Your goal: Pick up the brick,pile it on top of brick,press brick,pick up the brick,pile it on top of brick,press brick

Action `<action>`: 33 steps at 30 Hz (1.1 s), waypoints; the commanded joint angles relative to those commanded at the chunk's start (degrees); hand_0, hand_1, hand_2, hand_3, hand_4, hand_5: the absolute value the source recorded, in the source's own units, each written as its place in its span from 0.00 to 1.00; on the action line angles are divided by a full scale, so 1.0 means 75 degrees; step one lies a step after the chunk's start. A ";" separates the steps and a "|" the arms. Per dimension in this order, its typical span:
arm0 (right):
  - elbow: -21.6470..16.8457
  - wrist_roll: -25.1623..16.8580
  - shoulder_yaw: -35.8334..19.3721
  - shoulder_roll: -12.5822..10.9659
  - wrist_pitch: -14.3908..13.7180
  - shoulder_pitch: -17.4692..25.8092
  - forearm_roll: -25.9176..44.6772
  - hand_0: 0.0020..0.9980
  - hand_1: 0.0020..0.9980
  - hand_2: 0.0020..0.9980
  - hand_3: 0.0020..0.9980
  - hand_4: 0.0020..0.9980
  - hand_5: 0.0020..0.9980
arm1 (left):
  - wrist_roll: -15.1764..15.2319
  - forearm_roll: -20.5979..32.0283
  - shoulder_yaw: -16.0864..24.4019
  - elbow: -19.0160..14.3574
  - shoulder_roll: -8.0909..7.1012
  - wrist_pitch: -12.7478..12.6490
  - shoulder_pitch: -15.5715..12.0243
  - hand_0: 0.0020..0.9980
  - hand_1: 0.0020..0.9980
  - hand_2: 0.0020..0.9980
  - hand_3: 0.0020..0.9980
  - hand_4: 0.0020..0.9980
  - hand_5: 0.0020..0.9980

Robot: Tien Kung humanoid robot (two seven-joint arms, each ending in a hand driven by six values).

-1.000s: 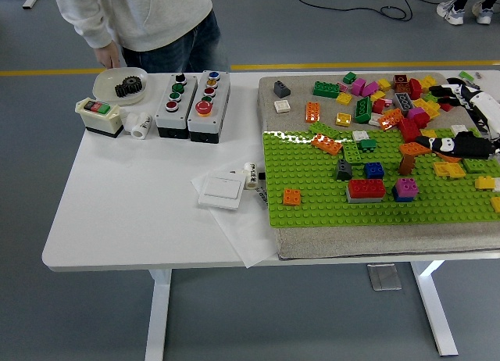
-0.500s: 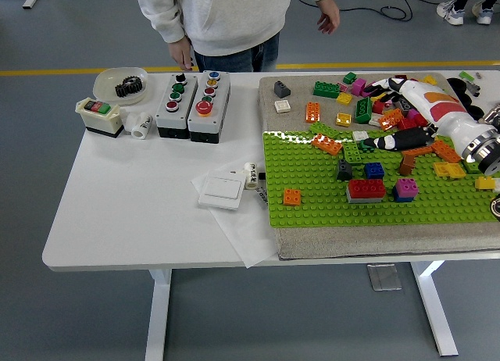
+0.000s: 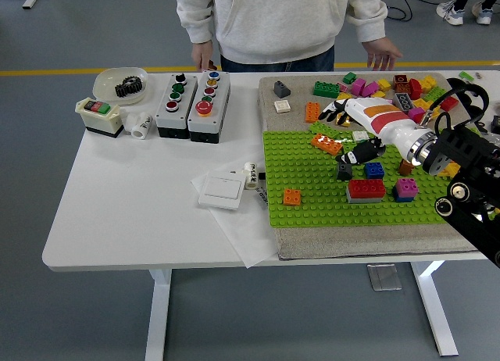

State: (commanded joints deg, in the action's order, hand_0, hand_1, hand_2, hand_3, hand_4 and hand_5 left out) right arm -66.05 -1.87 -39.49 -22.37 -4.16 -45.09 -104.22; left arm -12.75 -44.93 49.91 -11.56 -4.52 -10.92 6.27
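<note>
My right hand [image 3: 348,134] reaches in from the right over the back left part of the green baseplate [image 3: 312,181]. Its black fingers [image 3: 357,153] are spread and hold nothing. The thumb tip hangs just above a dark grey brick [image 3: 344,172]. Next to it sit a blue brick [image 3: 375,170] and a red brick [image 3: 366,189] stacked on a grey one. An orange brick [image 3: 327,144] lies left of the hand, and a small orange brick [image 3: 292,196] sits near the plate's front left. A magenta brick [image 3: 406,187] stands further right. My left hand is out of view.
Several loose bricks [image 3: 367,87] lie on the grey mat behind the plate. Two button boxes [image 3: 191,99], a switch box [image 3: 100,115], a bowl with a gear [image 3: 121,83] and a white wall switch [image 3: 222,189] sit on the left. A person stands at the far side, one hand [image 3: 381,58] hovering over the far edge.
My right arm has swept left from the plate's right end to above the dark grey brick. The person has stepped right along the far side.
</note>
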 joint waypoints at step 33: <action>0.1805 0.0803 0.1110 0.0946 0.0499 -0.0747 -0.0895 0.54 0.52 0.58 0.64 1.00 0.08 | -0.0043 -0.0003 -0.0051 -0.0036 -0.0076 -0.0025 -0.0005 0.76 0.78 0.78 0.68 0.77 0.65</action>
State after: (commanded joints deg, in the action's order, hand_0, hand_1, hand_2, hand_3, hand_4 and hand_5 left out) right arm -52.51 4.15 -31.17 -15.28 -0.42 -50.69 -110.94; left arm -13.08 -44.95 49.53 -11.83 -5.09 -11.11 6.24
